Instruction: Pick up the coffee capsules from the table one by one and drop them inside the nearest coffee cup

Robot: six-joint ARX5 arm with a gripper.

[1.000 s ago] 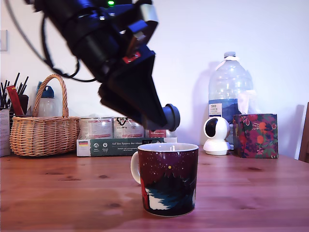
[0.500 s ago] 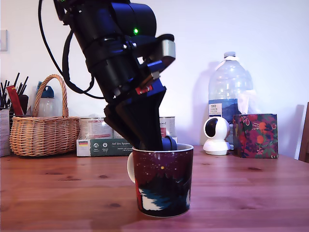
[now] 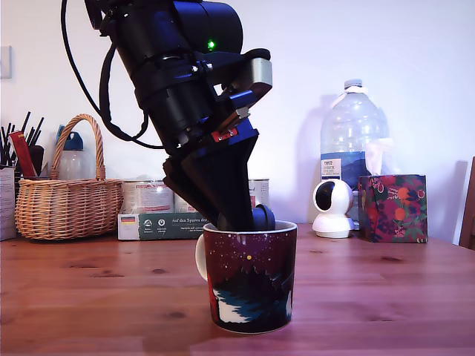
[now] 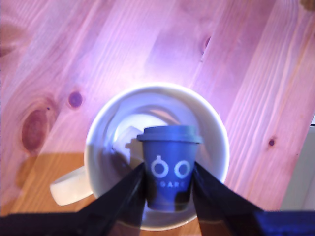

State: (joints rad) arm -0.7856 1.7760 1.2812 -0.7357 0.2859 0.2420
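Down from a second ago: claw (image 4: pixel 168 189) now at mug (image 3: pixel 249 278) mouth, clamping capsule (image 4: pixel 169 167) above the white interior. Release only once centred; part the fingers slightly.

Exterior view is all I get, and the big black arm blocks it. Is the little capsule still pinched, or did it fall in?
Observer: Pinched. The wrist view shows the gripper clamping the coffee capsule.
Operator: Is it over the cup's hole?
Observer: Yes, the coffee cup rings it all round.
Operator: Anything inside already?
Observer: Only white inside and shadow that I can see; under the capsule is hidden.
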